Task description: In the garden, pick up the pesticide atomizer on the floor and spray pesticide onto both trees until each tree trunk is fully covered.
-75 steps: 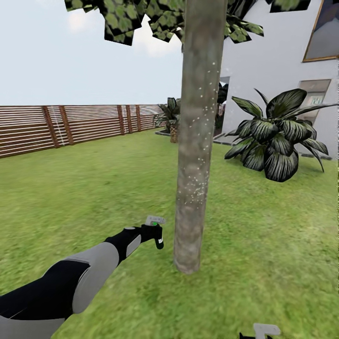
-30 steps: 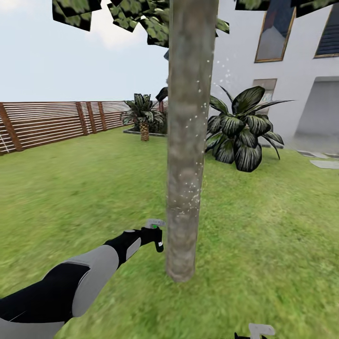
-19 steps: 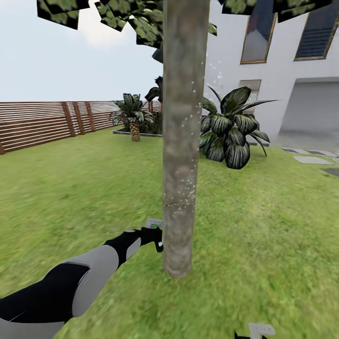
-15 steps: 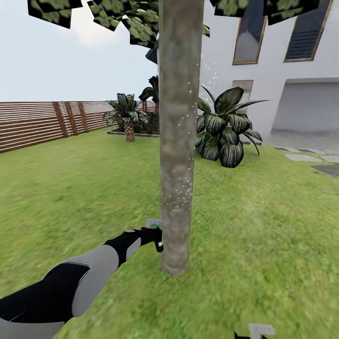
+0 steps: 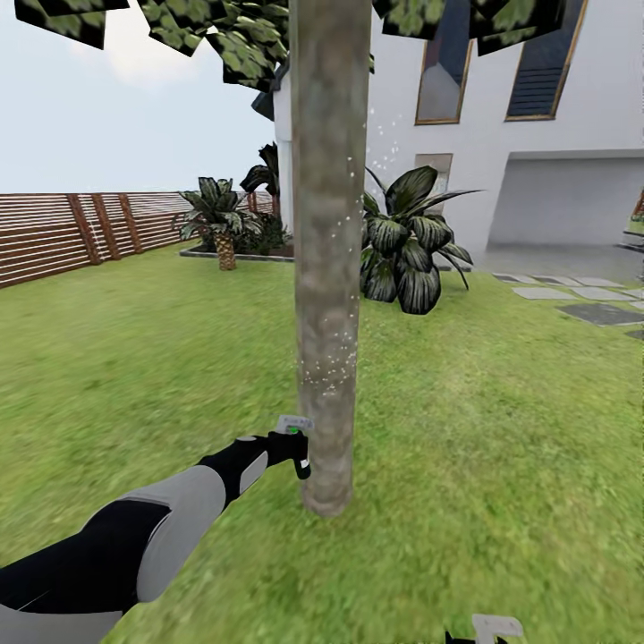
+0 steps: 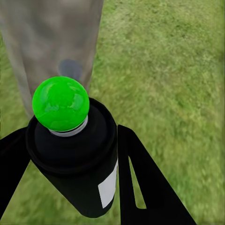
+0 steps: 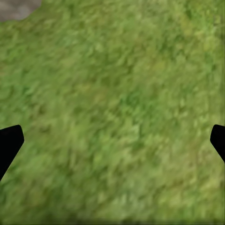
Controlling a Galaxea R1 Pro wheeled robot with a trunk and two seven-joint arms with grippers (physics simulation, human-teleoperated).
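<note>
The spray bottle, a dark cylinder with a white label patch and a glossy green ball on top, is held between the two black fingers of the left pincer, which is closed against its sides. In the head view the bottle is seen just beside the tree trunk, low down. The trunk is a straight, branchless column of mottled grey-tan bark, flecked with fine white droplets. Blurred, coarse lawn lies open on every side of the trunk. A slatted wooden fence bounds the far left; a striped-leaf plant stands before a white house wall. Over grass, the right pincer is spread wide and holds nothing.
</note>
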